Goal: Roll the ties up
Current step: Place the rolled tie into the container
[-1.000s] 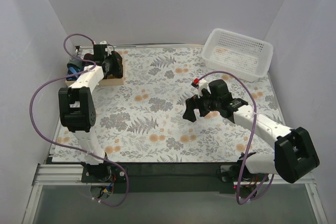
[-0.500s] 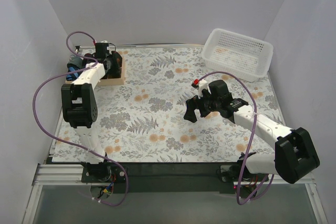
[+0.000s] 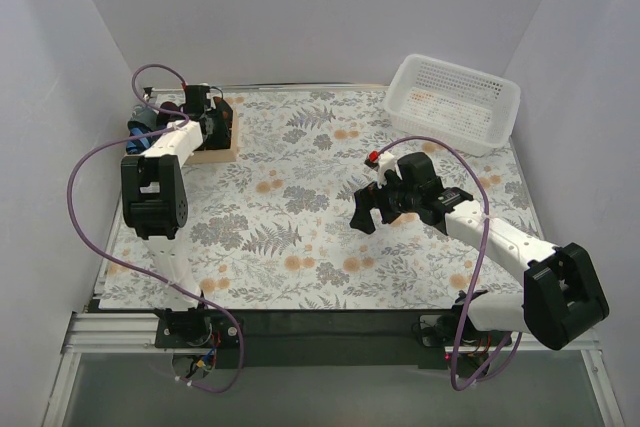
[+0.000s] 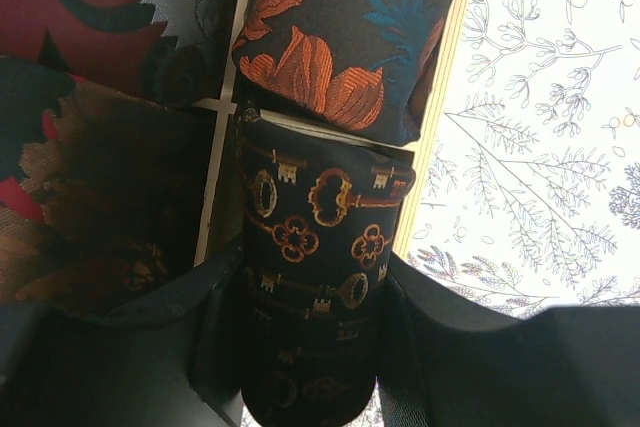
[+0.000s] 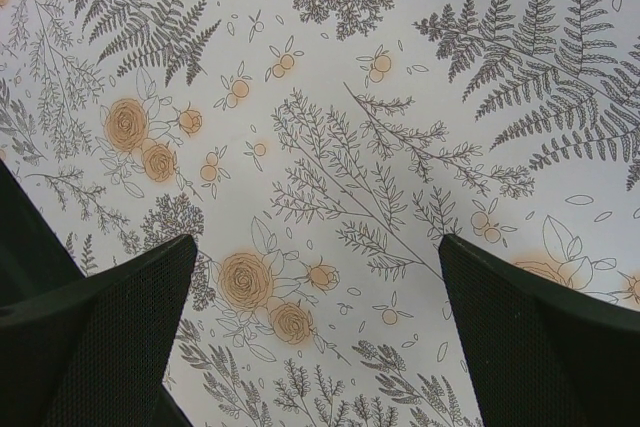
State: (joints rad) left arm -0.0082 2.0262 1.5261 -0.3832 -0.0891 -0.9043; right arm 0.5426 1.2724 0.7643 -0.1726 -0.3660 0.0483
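- One rolled key-print tie (image 4: 320,217) sits at tray (image 4: 437,87) edge, clamped between left gripper (image 4: 308,347) fingers.
- Right gripper (image 5: 317,257) gapes wide, well apart from tray.

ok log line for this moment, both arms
left gripper: shut on rolled dark fabric tie with gold keys, at shallow wooden tray | right gripper: open, empty, above floral tablecloth

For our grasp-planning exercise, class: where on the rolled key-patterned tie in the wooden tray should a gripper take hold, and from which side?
Probably from above, pinching the key-patterned tie across its two flanks, as the left gripper does. The divider, the tray rim and the floral tie hem it in, leaving only its top approachable.
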